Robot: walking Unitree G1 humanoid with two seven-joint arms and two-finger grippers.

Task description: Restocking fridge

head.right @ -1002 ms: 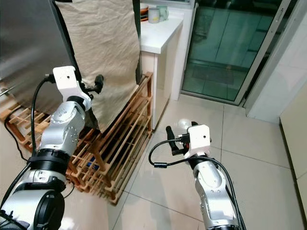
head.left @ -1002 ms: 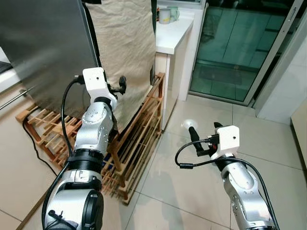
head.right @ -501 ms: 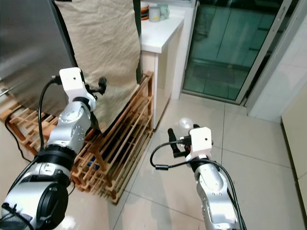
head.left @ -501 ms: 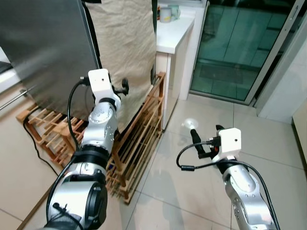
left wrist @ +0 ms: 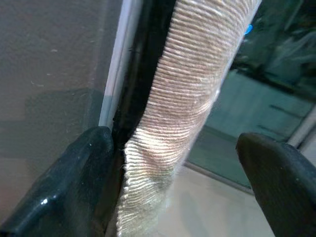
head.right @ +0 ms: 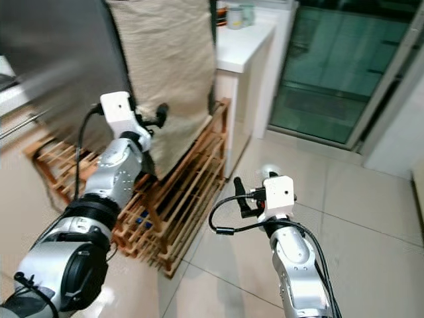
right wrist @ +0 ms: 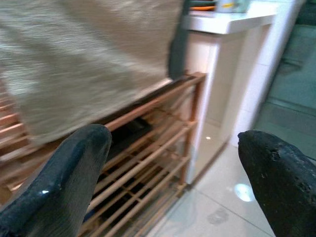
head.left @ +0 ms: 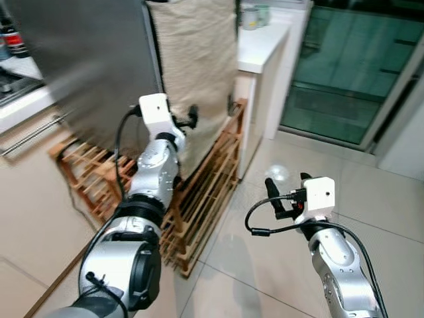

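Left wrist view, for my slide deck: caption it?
Open left hand straddling the beige cloth's edge beside the steel fridge.

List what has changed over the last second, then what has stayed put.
The left gripper has only turned slightly at the fridge's edge, its open fingers straddling the burlap cloth there. The right gripper still hovers open over the floor tiles, holding nothing.

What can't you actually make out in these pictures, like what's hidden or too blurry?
- Fridge's inside: hidden by the grey steel door and hanging beige cloth, eye views.
- Mugs on the white counter: too small to tell, right eye view.
- Dark item under the wooden slatted rack: blurred, right wrist view.
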